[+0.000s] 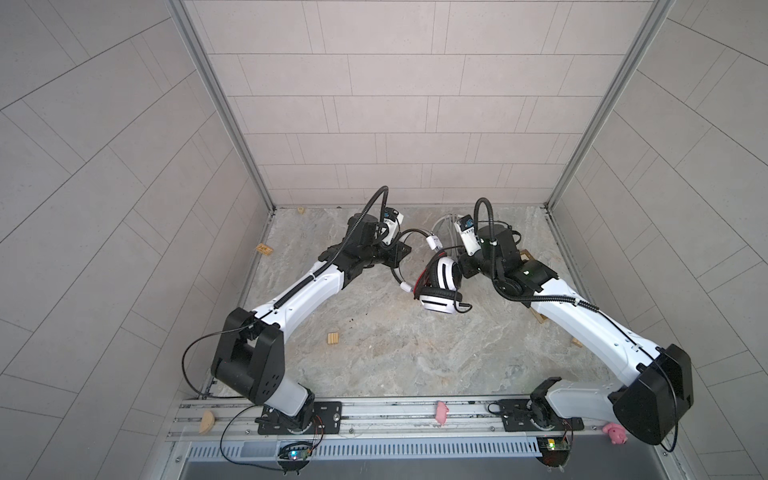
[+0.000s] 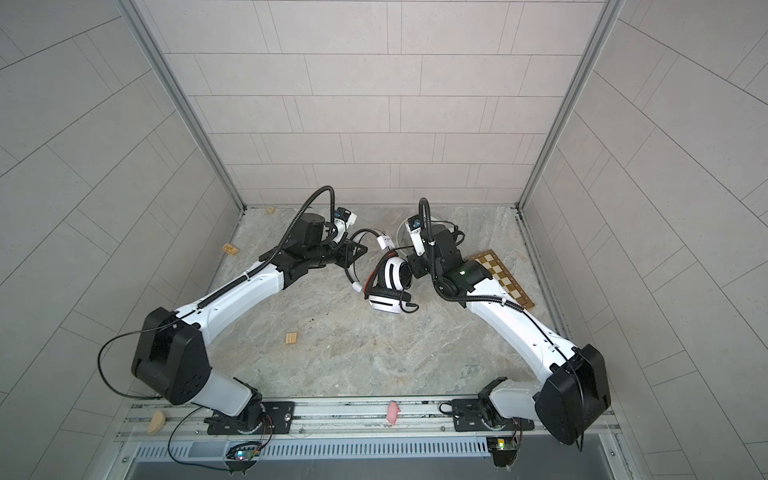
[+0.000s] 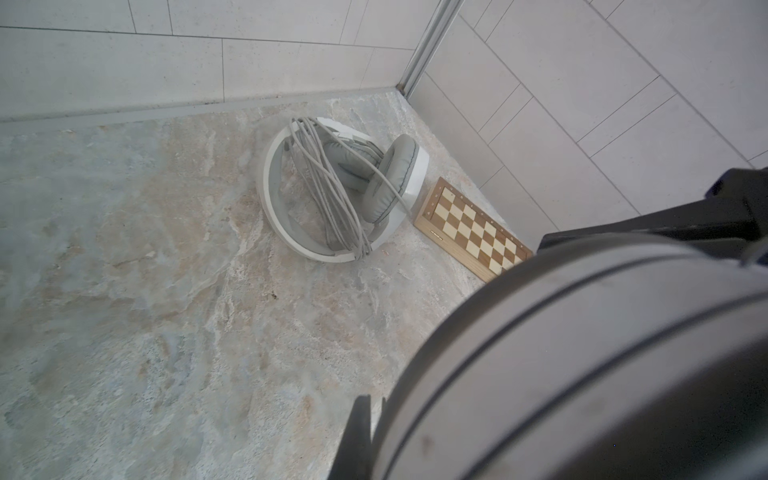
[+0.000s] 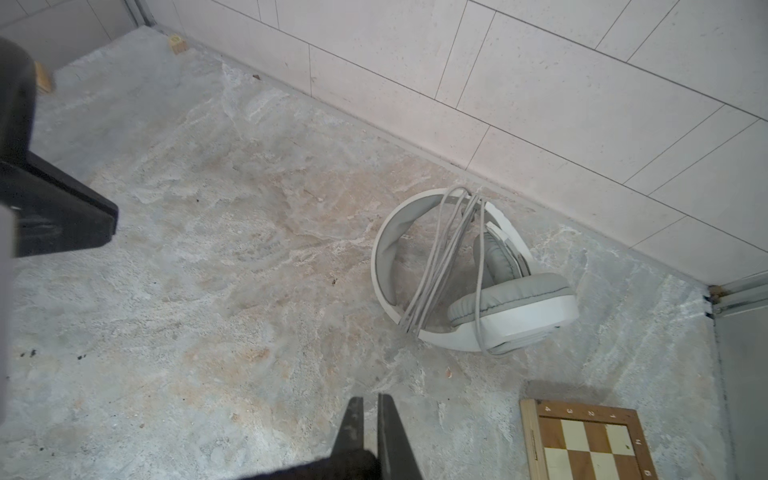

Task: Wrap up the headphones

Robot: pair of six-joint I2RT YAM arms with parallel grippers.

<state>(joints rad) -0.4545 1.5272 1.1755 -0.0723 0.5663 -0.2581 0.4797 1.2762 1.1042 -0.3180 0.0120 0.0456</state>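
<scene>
Now one headset is wound, the second is in hand

At about 1 o'clock on the marbled stone-look table (image 1: 374,353), close to the tiled back wall (image 3: 124,62), the pale-grey over-ear headset (image 3: 340,195) lies flat. Its whitish cable (image 3: 328,199) is looped several times across its headband, so that one looks finished. A wooden chessboard (image 3: 473,232) sits just beside it, toward 2 o'clock.

Near the table's centre, both arms meet at the white headset with black-striped round cups (image 1: 445,274), which is tilted on edge between them. The left gripper (image 1: 398,253), at the headset's 9 o'clock, is clamped fully closed on the striped headband (image 3: 582,353). The right gripper (image 4: 371,415), at its 3 o'clock just beside a cup, has its jaws all but together with a thin slit between them, and the black cable runs into them.

Red turns of the black-and-red cable (image 1: 422,279) cross the band, while a black tail (image 1: 463,308) lies loose at 5 o'clock. By that reckoning the job is past halfway: the slack wants winding and the end wants tucking.
</scene>
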